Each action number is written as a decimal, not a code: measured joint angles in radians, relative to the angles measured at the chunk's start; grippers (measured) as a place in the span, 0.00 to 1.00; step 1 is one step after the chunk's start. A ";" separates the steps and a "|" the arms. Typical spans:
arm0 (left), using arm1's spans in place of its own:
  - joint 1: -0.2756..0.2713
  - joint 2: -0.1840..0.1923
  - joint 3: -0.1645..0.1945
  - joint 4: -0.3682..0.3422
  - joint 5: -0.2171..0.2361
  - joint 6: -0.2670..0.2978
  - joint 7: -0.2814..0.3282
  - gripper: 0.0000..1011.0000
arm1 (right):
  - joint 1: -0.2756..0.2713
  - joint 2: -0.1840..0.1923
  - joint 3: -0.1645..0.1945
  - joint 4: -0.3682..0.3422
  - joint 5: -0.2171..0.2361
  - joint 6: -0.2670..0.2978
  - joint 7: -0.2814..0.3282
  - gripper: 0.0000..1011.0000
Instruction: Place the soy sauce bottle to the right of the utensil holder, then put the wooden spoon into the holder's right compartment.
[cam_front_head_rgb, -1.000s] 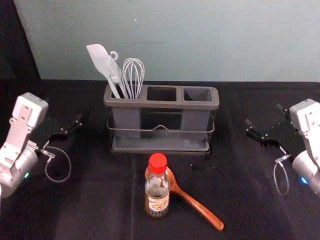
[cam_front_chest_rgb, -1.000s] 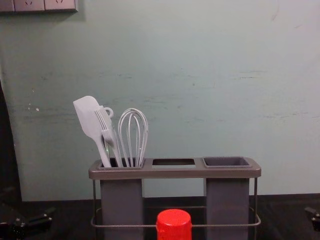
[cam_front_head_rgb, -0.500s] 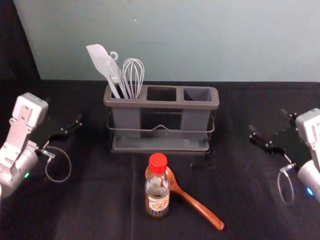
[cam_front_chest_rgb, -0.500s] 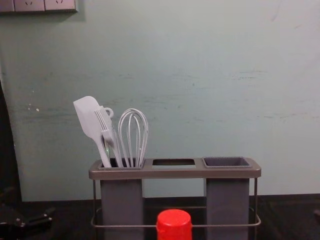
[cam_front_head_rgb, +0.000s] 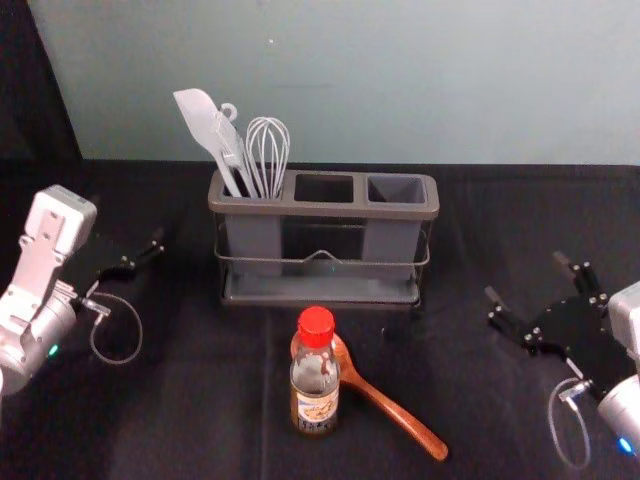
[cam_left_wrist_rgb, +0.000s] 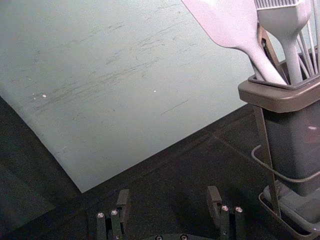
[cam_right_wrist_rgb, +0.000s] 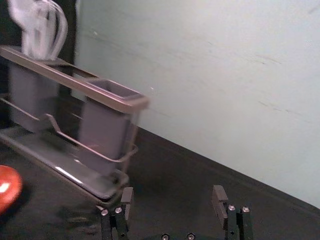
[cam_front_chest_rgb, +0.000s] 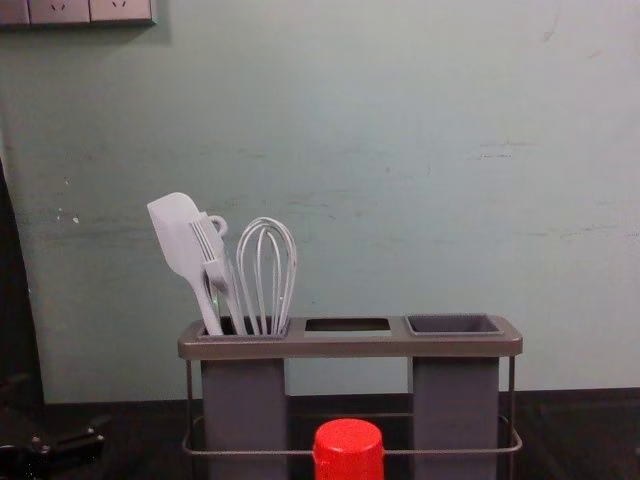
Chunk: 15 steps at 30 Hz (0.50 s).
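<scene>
Bottle (cam_front_head_rgb: 316, 402) stands near, before the holder (cam_front_head_rgb: 320, 209), by the spoon (cam_front_head_rgb: 400, 420) — our right gripper (cam_front_head_rgb: 525, 276) is right, spread; coming in skewed, we could topple bottle or shove spoon. Left gripper (cam_left_wrist_rgb: 169, 194) idles left, spread.

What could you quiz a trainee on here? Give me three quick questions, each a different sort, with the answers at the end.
1. Multiple choice: which compartment of the holder has the whisk in it?
a) left
b) middle
c) right

2. Fill in the blank: in the head view, the soy sauce bottle partly hides the ____ end of the wooden spoon.

3. True or false: the wooden spoon is standing in the holder's right compartment.

Key: 1. a; 2. bowl; 3. false, it lies in front of the holder.
</scene>
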 joint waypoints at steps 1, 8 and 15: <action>0.000 0.000 0.000 0.000 0.000 0.000 0.000 0.99 | -0.016 0.002 0.002 -0.019 -0.001 -0.006 0.001 0.99; 0.000 0.000 0.000 0.000 0.000 0.000 0.000 0.99 | -0.085 0.003 0.005 -0.098 0.009 -0.042 0.030 0.99; 0.000 0.000 0.000 0.000 0.000 0.000 0.000 0.99 | -0.125 -0.007 -0.018 -0.161 0.023 -0.064 0.087 0.99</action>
